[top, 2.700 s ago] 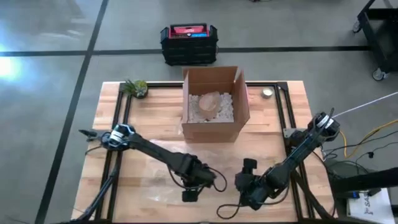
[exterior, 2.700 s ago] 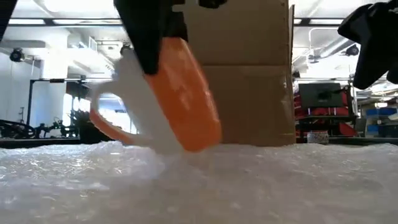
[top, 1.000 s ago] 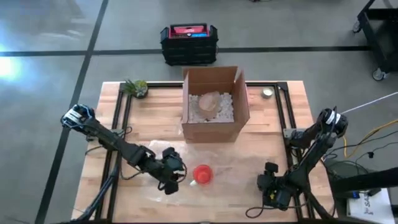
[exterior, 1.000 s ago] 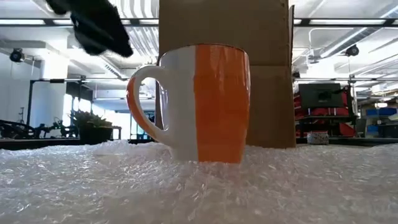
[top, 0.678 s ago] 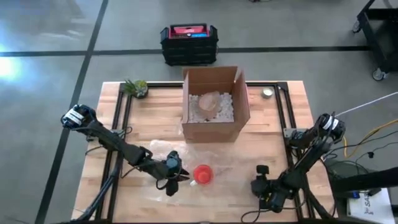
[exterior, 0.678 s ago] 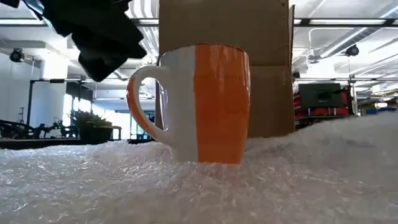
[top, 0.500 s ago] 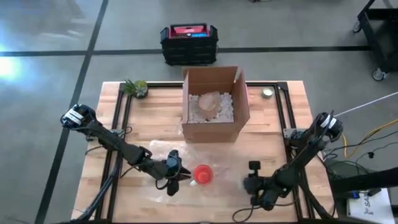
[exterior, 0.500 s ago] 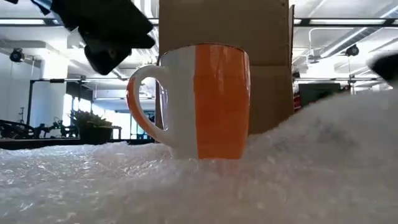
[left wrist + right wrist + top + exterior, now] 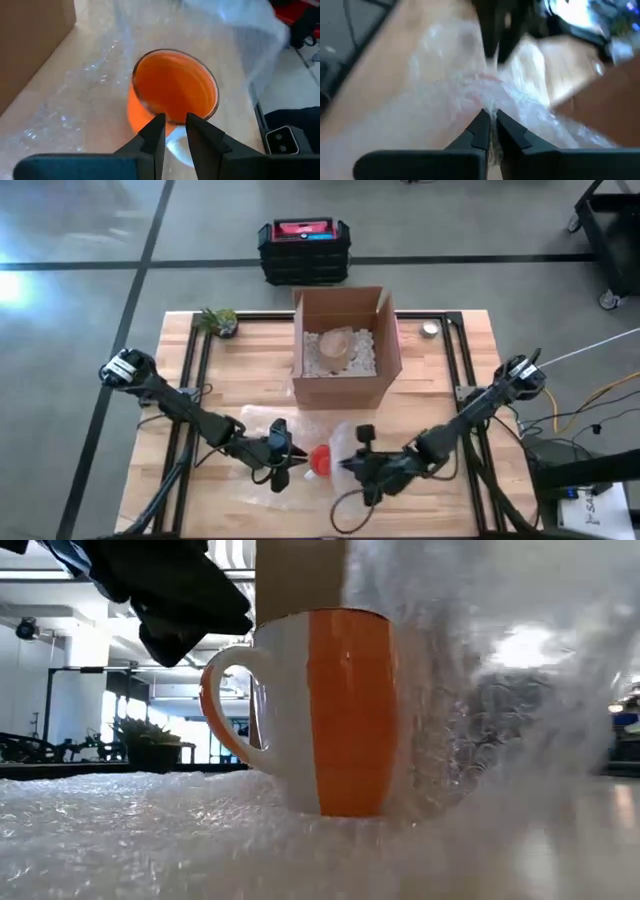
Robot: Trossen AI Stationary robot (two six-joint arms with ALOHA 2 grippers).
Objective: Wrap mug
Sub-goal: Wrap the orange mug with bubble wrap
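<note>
An orange and white mug stands upright on a sheet of clear bubble wrap, its handle toward the table's left. My left gripper hangs just above the handle side of the rim, its fingers a little open with nothing between them. My right gripper sits close on the mug's right side, shut on the wrap. The lifted part of the wrap stands up against that side of the mug. My right gripper pinches the bubble wrap's lifted right part between its two fingers. The fingers come from the table's right, pointing toward the mug. That part of the sheet is raised off the table and curves up beside the mug, while the rest lies flat under it.
An open cardboard box with white filler and a wrapped item stands behind the mug at the table's middle. A small plant sits at the far left and a small round thing at the far right. A black case lies on the floor beyond.
My right gripper has moved from the table's near right toward the left up to the mug, drawing the wrap's right part up and over against the mug's side. The mug has stayed upright in place.
</note>
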